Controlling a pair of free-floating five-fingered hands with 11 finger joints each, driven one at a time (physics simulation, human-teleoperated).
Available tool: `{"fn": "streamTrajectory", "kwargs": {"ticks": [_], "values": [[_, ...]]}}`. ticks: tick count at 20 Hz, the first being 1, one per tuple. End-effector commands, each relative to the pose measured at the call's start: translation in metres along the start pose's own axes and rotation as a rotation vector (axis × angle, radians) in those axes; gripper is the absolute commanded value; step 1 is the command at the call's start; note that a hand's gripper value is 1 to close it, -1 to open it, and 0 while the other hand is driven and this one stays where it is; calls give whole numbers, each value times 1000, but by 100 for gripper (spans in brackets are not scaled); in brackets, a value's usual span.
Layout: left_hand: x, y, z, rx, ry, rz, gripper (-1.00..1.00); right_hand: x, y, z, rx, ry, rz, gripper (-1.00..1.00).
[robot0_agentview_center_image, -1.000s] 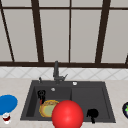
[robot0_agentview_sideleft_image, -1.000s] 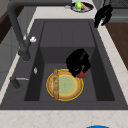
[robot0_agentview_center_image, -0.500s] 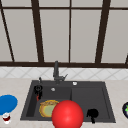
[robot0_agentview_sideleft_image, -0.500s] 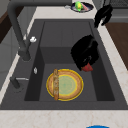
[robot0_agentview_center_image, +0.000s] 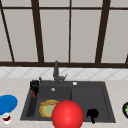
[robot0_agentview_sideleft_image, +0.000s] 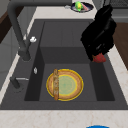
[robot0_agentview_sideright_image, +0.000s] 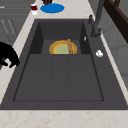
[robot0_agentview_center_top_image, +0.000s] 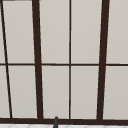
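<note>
My left hand (robot0_agentview_center_image: 34, 85) hangs over the sink's left end with its fingers curled round a small red thing (robot0_agentview_center_image: 33, 94). In the left side view that hand (robot0_agentview_sideleft_image: 97, 37) looms large above the basin's front wall, the red thing (robot0_agentview_sideleft_image: 99, 58) poking out below it. A yellow-rimmed plate (robot0_agentview_sideleft_image: 65, 85) lies on the floor of the left basin with a brown stick (robot0_agentview_sideleft_image: 56, 85) across it. My right hand (robot0_agentview_center_image: 92, 114) floats at the front rim of the right basin, fingers drooping and relaxed (robot0_agentview_sideright_image: 7, 55). A big red ball (robot0_agentview_center_image: 67, 115) sits low in the front view, covering part of the plate (robot0_agentview_center_image: 46, 108).
The dark faucet (robot0_agentview_center_image: 56, 71) rises behind the sink (robot0_agentview_sideright_image: 60, 100). A blue plate (robot0_agentview_center_image: 7, 103) and a red cup (robot0_agentview_center_image: 6, 117) stand on the counter at the left. A dark bowl with green food (robot0_agentview_center_image: 125, 110) sits at the right. A small white thing (robot0_agentview_sideleft_image: 32, 39) lies on the back rim.
In the left side view the hand with the red thing has gone up and away from beside the plate, toward the sink's front rim. The other hand has stayed still.
</note>
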Motion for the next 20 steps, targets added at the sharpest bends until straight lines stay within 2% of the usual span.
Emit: {"fn": "streamTrajectory", "kwargs": {"ticks": [1, 11, 20], "values": [[27, 12, 19, -3, 1, 15, 100, 0, 0, 0, 0, 0, 0, 0], [67, 32, 93, -2, -9, 8, 100, 0, 0, 0, 0, 0, 0, 0], [72, 39, 168, 8, -11, 21, 100, 0, 0, 0, 0, 0, 0, 0]]}}
